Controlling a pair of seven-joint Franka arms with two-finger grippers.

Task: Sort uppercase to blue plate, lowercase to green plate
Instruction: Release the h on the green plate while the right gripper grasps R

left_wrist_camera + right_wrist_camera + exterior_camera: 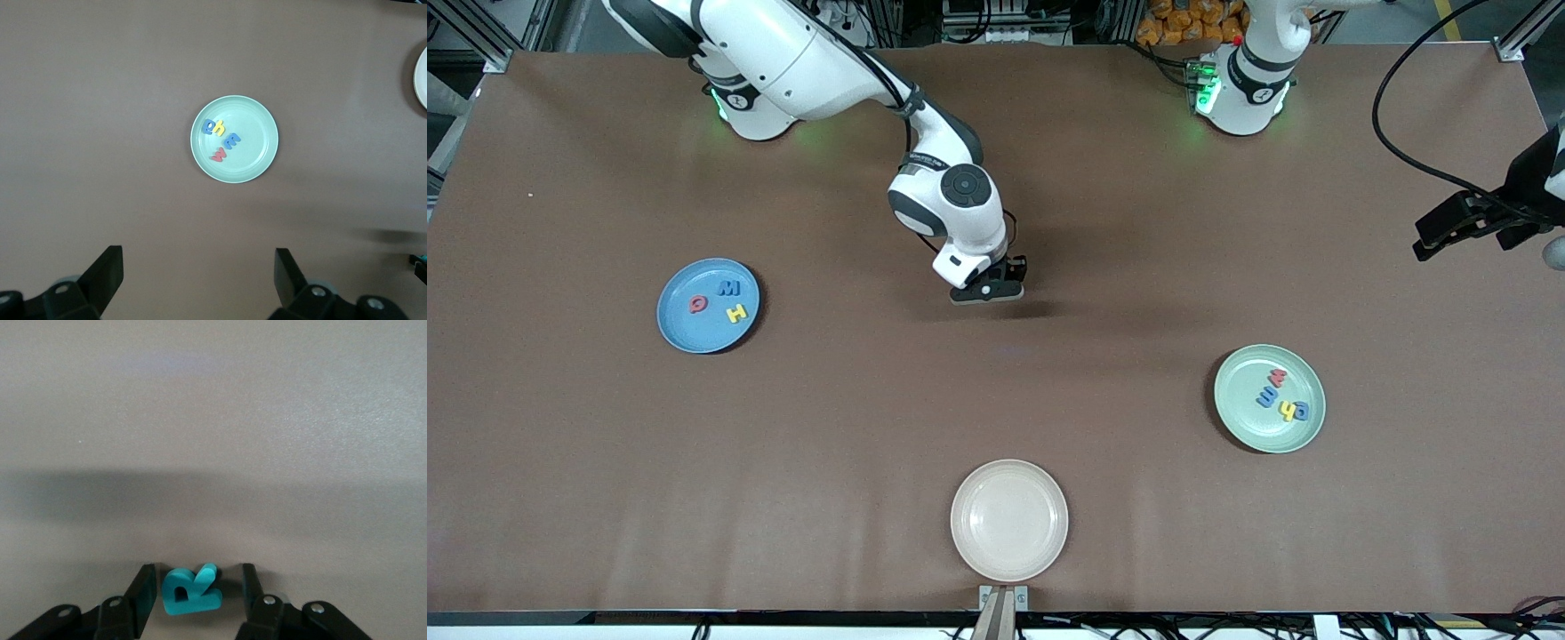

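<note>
The right gripper (989, 292) is low over bare table (1138, 267) near the middle, farther from the front camera than the cream plate (1009, 520). In the right wrist view its fingers (143, 593) stand apart on either side of the teal R (191, 592), one finger close against the letter's flank, the other with a visible gap. They bracket the letter; no grip is made yet. The R lies flat on the table.

The left gripper (199, 277) waits high, toward the left arm's end of the table, fingers wide apart and holding nothing; its camera looks down on the green plate (257, 113).

The blue plate (680, 329) carries D (697, 305), M (729, 287) and H (736, 312). The green plate holds four letters: w (1278, 377), m (1267, 396), h (1286, 408) and a blue rounded letter (1300, 411). By this count, the R is the last piece outstanding.

Handling assessment: the R appears to be foam, so very light, soft and yielding, not fragile. It is small and thin, so likely to tip or squirt out under an uneven squeeze. The best hold is across its flat outer edges, fingers low to the table and centred on the body rather than on the leg.
</note>
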